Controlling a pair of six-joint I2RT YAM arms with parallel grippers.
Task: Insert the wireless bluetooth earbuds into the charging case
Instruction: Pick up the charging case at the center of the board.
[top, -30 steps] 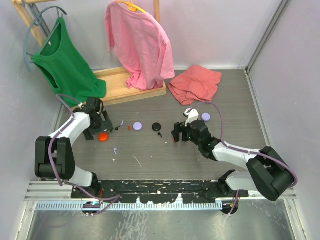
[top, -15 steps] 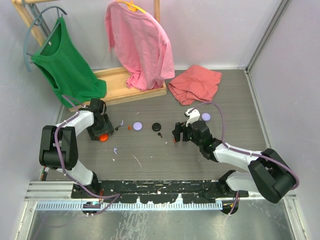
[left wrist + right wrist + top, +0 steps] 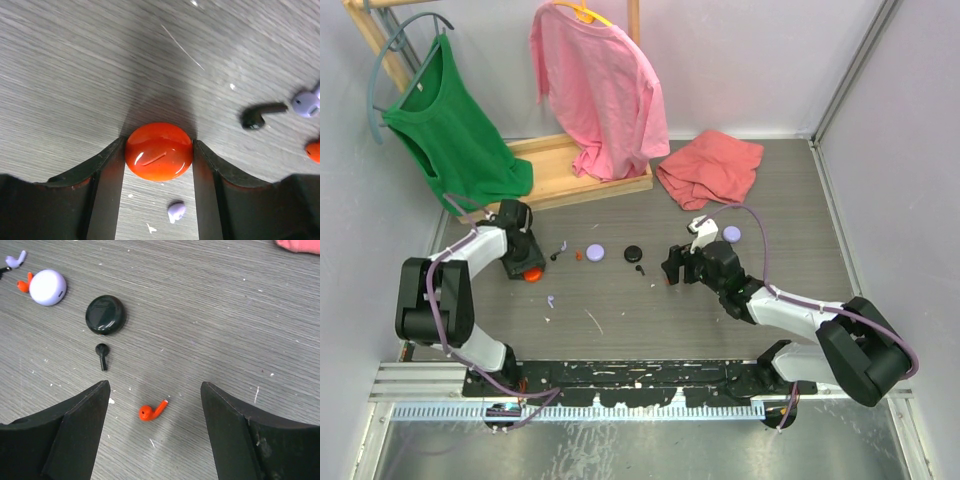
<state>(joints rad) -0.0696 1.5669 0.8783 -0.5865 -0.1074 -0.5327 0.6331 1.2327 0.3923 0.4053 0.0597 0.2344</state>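
- Grey wood-grain tabletop (image 3: 800, 200) sits between pale walls; a green top (image 3: 450, 120) and a pink shirt (image 3: 600, 90) hang on a rack at the top of the overhead view.
- Left gripper (image 3: 159, 145) has a finger pressed against each side of the red-orange charging case (image 3: 159, 152), low in its wrist view. A black earbud (image 3: 261, 115) and a lavender bud (image 3: 306, 102) lie at the right edge.
- Right gripper (image 3: 155, 387) stands wide open and holds nothing, above a red-orange earbud (image 3: 151, 411) at low centre. A second black earbud (image 3: 102, 355) lies just below the black case (image 3: 105, 315), with the lavender case (image 3: 47, 287) at upper left.
- I'd judge the buds feather-light, hard and glossy, so apt to skitter or flick away. Pinch across the bulbous head where it meets the stem, not at the thin tip.
- That domed case looks slick too; a grip at its widest girth should stop it squirting out.
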